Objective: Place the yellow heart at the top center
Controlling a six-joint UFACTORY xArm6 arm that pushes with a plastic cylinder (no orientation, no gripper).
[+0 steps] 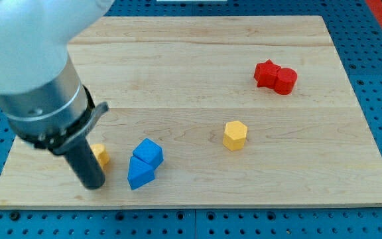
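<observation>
In the camera view, you are at the opening step: my tip [93, 184] sits near the board's lower left corner, touching or just beside a small yellow block [101, 156] that the rod mostly hides. That block is probably the yellow heart, though its shape cannot be made out from here. There is no claw on this rig, only the straight dark rod, so there is nothing to be open or clamped.

The tip stands at the block's lower left, which suits a push up and rightward; judge the next move as a long slide toward the top centre, passing left of the two blue blocks [144, 163] (angular, touching each other).

The wooden board [197, 60] is pale, smooth planking with visible grain. The blocks look like matte painted pieces: a yellow hexagon [235, 135] at centre-right, and red blocks [275, 76], one star-like and one rounded, pressed together at upper right.
</observation>
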